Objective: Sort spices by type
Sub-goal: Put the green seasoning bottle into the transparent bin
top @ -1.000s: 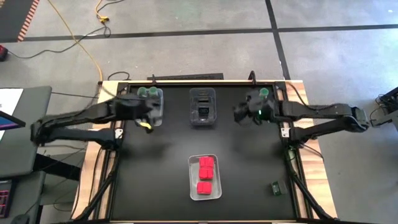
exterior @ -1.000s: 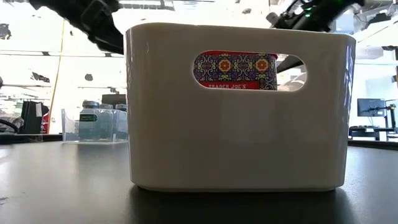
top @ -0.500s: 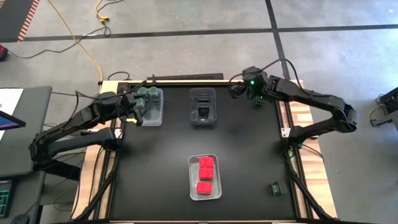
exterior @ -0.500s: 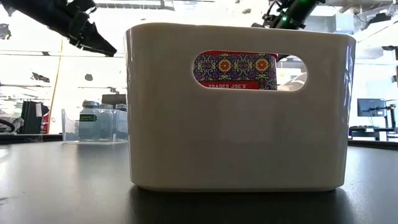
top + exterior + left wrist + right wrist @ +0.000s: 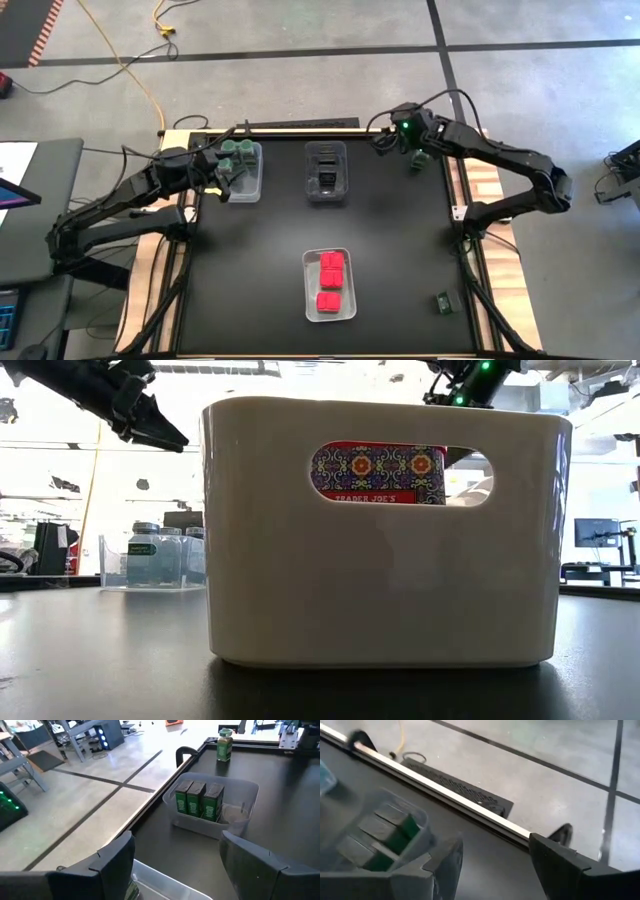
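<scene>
Two clear bins and a white one stand on the black table. The far-left bin (image 5: 241, 172) holds green-lidded jars, the far-middle bin (image 5: 326, 172) holds dark boxes (image 5: 201, 801), and the near bin (image 5: 329, 286) holds three red packets (image 5: 330, 280). One more green-lidded jar (image 5: 418, 160) stands upright on the table at the far right. My left gripper (image 5: 217, 168) hovers open at the left side of the jar bin, with nothing between its fingers. My right gripper (image 5: 384, 143) hangs open above the far right of the table, next to the lone jar, and holds nothing.
A small dark box (image 5: 443, 301) lies on the black table at the near right. In the low view the near bin's white wall (image 5: 380, 560) fills the middle and hides the table behind it. Bare black table lies between the far bins and the near bin.
My left gripper has drawn back from over the jar bin toward the table's left edge. My right gripper has risen and swung toward the far edge, rolling as it went, and its arm now bends high above the table's right side. The jars, boxes and packets have stayed put.
</scene>
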